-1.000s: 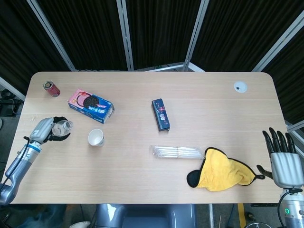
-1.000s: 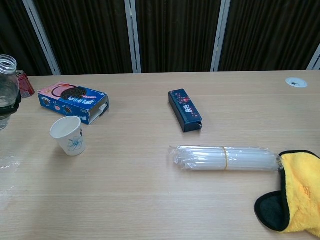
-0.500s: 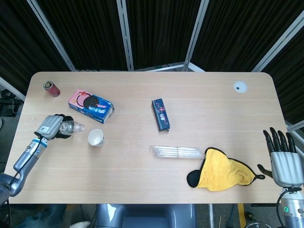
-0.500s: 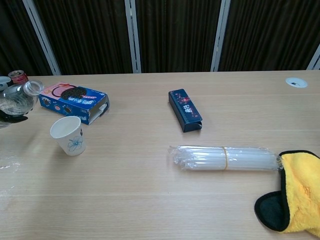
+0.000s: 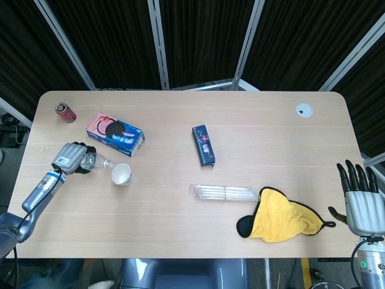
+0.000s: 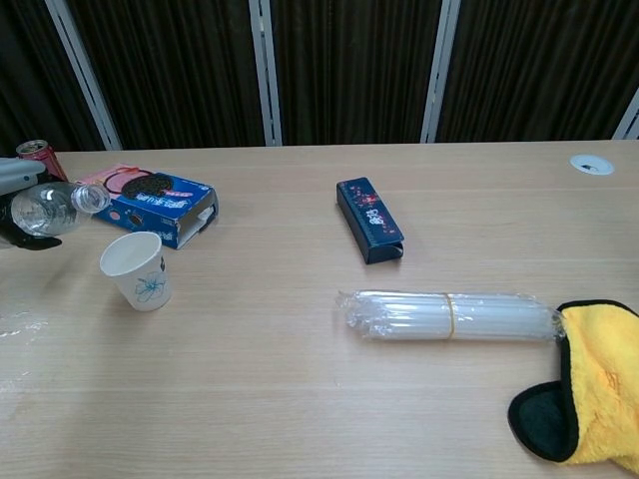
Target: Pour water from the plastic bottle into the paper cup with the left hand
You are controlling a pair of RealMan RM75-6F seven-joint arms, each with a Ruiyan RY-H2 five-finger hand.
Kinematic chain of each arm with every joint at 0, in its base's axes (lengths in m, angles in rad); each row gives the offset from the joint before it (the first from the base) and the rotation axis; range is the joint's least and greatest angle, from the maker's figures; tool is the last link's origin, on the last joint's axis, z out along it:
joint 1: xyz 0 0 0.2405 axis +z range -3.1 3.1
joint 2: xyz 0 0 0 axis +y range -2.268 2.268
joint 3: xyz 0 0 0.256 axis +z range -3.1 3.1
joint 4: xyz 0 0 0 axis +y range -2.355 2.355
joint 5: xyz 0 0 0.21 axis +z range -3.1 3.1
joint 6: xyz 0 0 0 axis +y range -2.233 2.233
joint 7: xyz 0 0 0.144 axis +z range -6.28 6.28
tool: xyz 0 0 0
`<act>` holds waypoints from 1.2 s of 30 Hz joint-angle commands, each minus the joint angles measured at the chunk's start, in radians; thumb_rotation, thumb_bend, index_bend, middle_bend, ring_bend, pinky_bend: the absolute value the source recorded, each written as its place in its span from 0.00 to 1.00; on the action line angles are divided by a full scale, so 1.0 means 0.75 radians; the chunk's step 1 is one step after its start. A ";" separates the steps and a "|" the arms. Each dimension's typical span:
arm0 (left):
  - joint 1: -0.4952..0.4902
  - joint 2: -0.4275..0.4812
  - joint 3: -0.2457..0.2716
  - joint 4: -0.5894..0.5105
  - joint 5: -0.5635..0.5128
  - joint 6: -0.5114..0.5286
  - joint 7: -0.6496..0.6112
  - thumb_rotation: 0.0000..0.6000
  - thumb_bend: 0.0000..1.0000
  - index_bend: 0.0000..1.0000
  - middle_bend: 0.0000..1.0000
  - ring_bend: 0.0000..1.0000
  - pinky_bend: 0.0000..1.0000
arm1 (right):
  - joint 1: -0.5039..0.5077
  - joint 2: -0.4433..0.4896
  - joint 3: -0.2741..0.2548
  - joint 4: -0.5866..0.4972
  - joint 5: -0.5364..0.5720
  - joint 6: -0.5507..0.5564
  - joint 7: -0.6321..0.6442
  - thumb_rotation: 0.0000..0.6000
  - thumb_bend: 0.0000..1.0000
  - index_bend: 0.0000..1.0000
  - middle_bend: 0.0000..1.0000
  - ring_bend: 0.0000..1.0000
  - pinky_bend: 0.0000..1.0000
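My left hand (image 5: 70, 158) has its fingers wrapped round the bottle (image 6: 55, 207), tipped sideways, mouth just short of the cup (image 6: 137, 269). I'd nudge over the rim, then tilt slowly.

Left arm reaches in from lower-left corner, forearm angled up and inward over table edge. Left hand (image 5: 71, 159) wrapped around plastic bottle (image 5: 96, 161), bottle tipped near horizontal, neck pointing inward; in chest view only edge of hand (image 6: 18, 205) shows at left border, finger lay hard to make out. Right hand (image 5: 361, 201) at lower right, off table edge, fingers straight, apart, pointing up, holding nothing
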 commanded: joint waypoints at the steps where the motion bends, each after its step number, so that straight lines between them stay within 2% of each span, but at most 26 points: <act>1: -0.009 0.016 0.010 -0.021 0.005 -0.016 0.050 1.00 0.45 0.62 0.51 0.38 0.38 | 0.000 0.001 0.000 0.000 0.002 0.001 0.001 1.00 0.00 0.00 0.00 0.00 0.00; 10: -0.021 0.035 0.011 -0.051 0.008 -0.005 0.191 1.00 0.45 0.62 0.51 0.38 0.38 | -0.002 0.006 0.001 -0.002 0.004 0.003 0.012 1.00 0.00 0.00 0.00 0.00 0.00; 25: -0.026 0.040 0.006 -0.063 -0.006 -0.010 0.335 1.00 0.46 0.62 0.51 0.38 0.38 | -0.002 0.012 0.002 -0.003 0.007 0.001 0.021 1.00 0.00 0.00 0.00 0.00 0.00; 36: -0.037 0.059 -0.012 -0.104 -0.041 -0.056 0.456 1.00 0.46 0.62 0.51 0.38 0.38 | 0.001 0.014 0.003 -0.003 0.013 -0.006 0.027 1.00 0.00 0.00 0.00 0.00 0.00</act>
